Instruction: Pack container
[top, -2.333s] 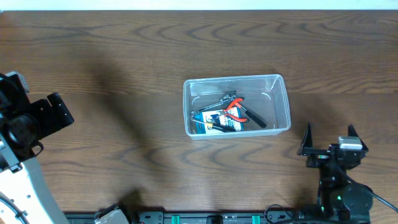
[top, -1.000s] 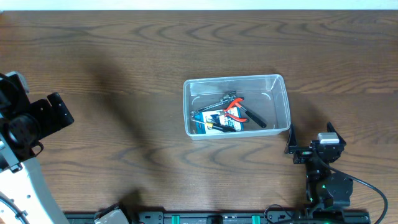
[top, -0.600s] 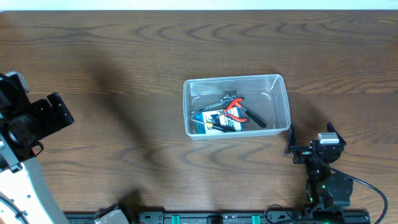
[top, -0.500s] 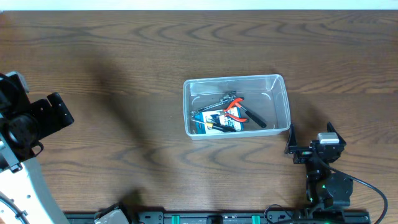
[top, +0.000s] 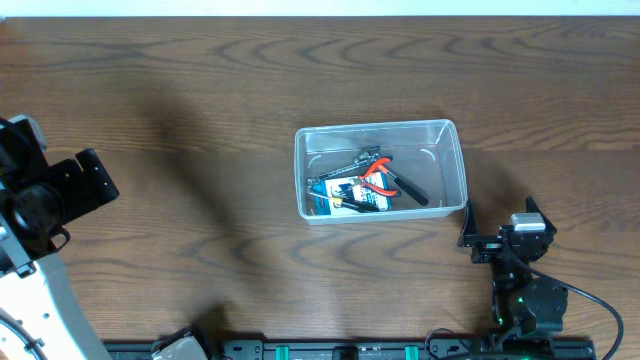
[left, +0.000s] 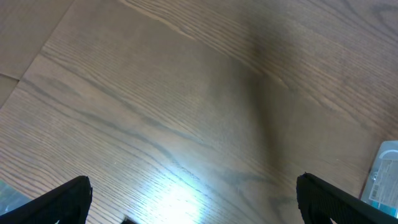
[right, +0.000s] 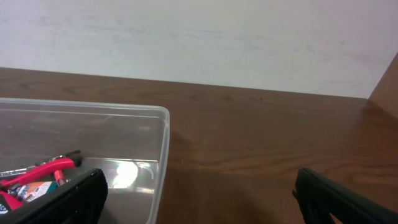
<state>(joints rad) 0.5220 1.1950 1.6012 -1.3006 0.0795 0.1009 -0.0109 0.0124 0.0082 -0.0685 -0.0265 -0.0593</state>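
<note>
The contents of the container (top: 441, 168) are only partly made out. They lie piled on one another towards its left half. Red-handled pliers (top: 378, 178) are recognised. A blue-and-white box (top: 335, 196) is partly covered by them. A black-handled tool (top: 411, 191) and a grey metal tool (top: 349, 165) cannot be named more closely. In the right wrist view the container is cut off at the left and bottom edges, and the pliers' red grips and parts of the box and of dark tools are seen through its wall.

The left gripper (left: 200, 206) is cropped in its own view to two dark fingertips (left: 69, 198) at the bottom corners of the frame. The jaws are seen set wide apart with nothing between them. It is found well apart from the container, on its left side. A pale bluish sliver at the right edge of that view is too cropped to be identified.

The right gripper (top: 498, 217) is seen just beside the container's near right corner, spread wide and empty. It cannot be told whether it touches the rim.

The container is a clear plastic tub, rectangular with rounded corners and a rimmed edge, glossy with reflections. It is placed near the middle of the table (top: 200, 100), a dark brown surface with wavy wood grain. A pale matte wall (right: 186, 37) is seen beyond the container.
</note>
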